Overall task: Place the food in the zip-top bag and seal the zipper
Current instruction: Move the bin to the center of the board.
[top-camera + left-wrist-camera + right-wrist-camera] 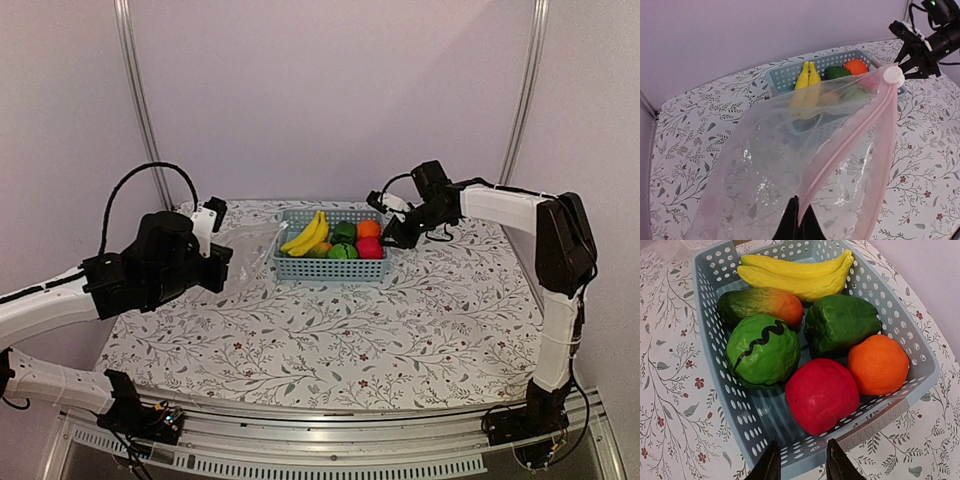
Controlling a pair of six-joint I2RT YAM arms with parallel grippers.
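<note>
Fingers [789,221] of the left gripper [799,223] are pinched together on the edge of the zip-top bag [750,165], right at the pale pink zipper [840,147], and hold the bag lifted off the floral table [400,330]. From that grip the zipper strip runs up to a round white slider [893,76] at the far corner. A second pink strip leaves the slider and runs down the bag's right side, apart from the first. The bag is clear and crinkled and has no food inside. In the top view it hangs just left of the light-blue basket [920,365].

All the food lies in the basket. The yellow bananas [795,275] lie along the left end in the top view, with the green-orange mango [760,302] beside them. The green pepper [840,322] and the round green ball [762,350] fill the middle. The orange [877,365] and the pink-red fruit [822,395] sit at the right end, touching each other.

Just right of the basket, the right gripper [802,467] hovers over the rim of that end. Its two dark fingers [771,466] stand moderately apart with nothing between them, pointing down toward the pink-red fruit.
</note>
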